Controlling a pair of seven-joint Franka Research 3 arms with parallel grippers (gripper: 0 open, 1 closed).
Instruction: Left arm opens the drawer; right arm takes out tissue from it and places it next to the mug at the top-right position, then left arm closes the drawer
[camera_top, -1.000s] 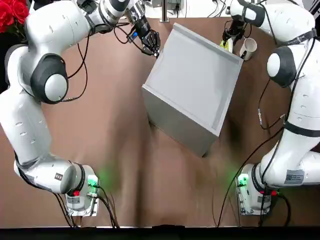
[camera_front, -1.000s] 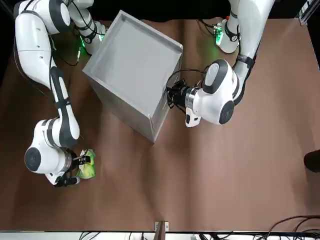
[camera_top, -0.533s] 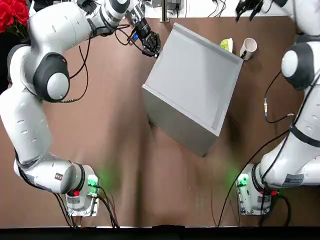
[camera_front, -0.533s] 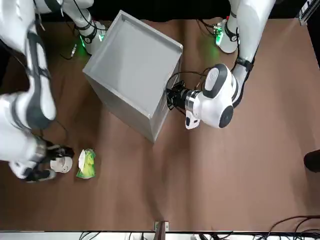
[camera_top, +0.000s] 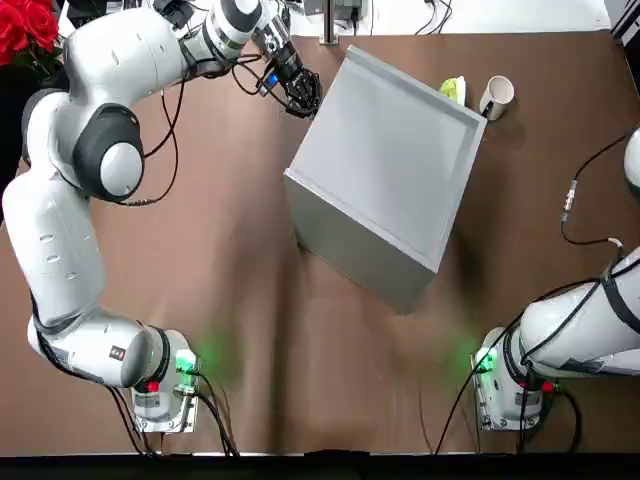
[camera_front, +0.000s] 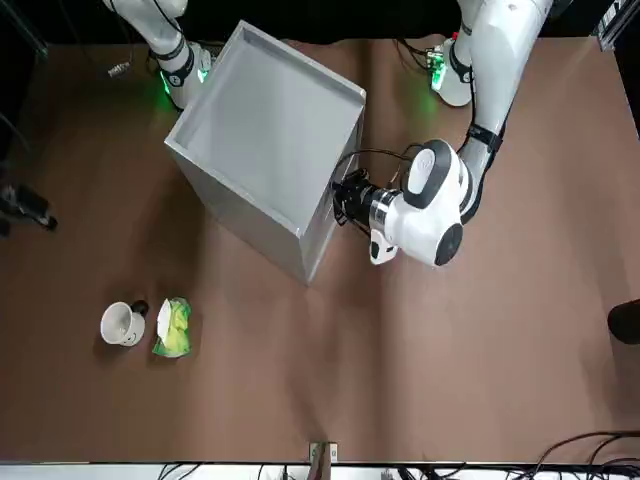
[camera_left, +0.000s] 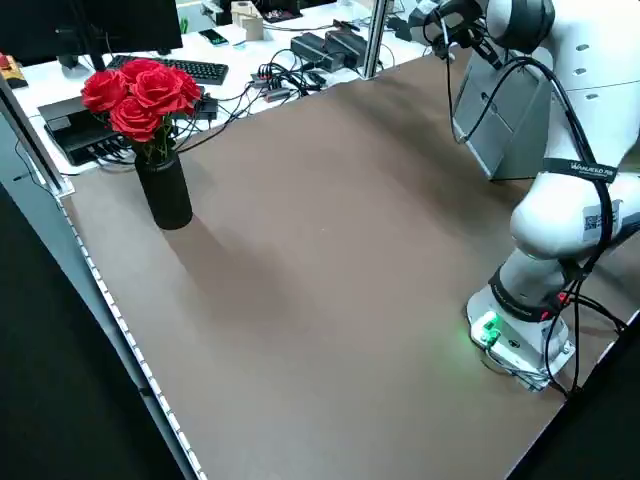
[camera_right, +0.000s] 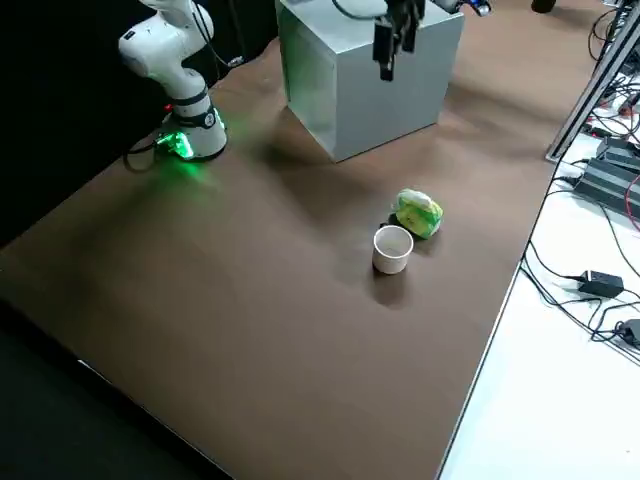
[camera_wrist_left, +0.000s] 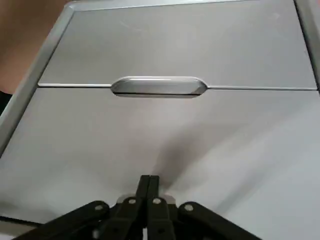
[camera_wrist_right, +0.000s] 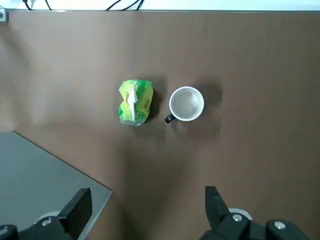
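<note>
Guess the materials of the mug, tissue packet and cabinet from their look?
Mug: probably glazed ceramic, smooth white with a soft sheen. Tissue packet: likely thin glossy plastic film, crinkled. Cabinet: painted metal or plastic, satin grey with soft reflections; can't tell which.

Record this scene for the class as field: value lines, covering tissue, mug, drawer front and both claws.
tissue: yellow-green packet on the table, beside the mug, not touching
mug: white, upright, dark handle
drawer front: flush with the cabinet
left claw: shut, at the cabinet front
right claw: open and empty, raised above the table
</note>
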